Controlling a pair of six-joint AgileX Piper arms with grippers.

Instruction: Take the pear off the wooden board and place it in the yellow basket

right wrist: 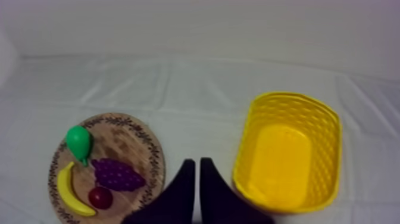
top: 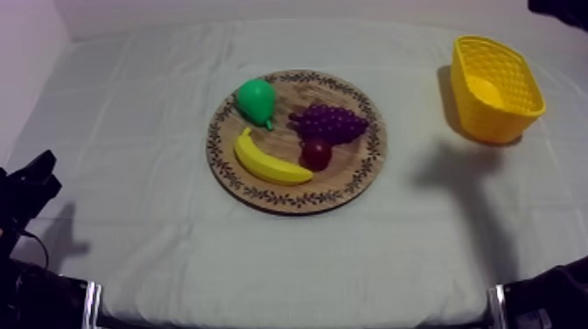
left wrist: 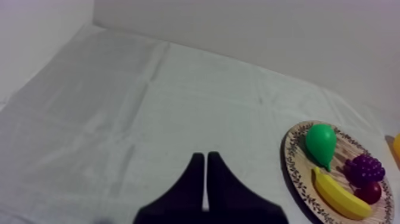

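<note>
The pear (top: 256,99) is found on the round wooden board (top: 374,150), lying at the board's far left part close to the patterned rim, with its narrow end turned toward the middle. The bunch of grapes (top: 328,122) is laid to the right of it. A slim gap seems to part the two, though contact at the pear's tip cannot be ruled out. The small red fruit (top: 316,154) is set against the near side of the grapes. The banana (top: 267,162) is curved along the near left part of the board, its end just beside the red fruit.

The yellow basket (top: 516,109) is stood upright at the far right of the worktop (top: 157,114), well apart from the board.

The left claw (left wrist: 205,157) is pressed together into a narrow wedge and is held over bare cloth, with the board off to its right. The right claw (right wrist: 197,162) is likewise pressed together and is held above the cloth between the board and the basket, near the basket's wall. A dark shape at the top view's upper right corner is probably part of the right arm (top: 560,10).
</note>
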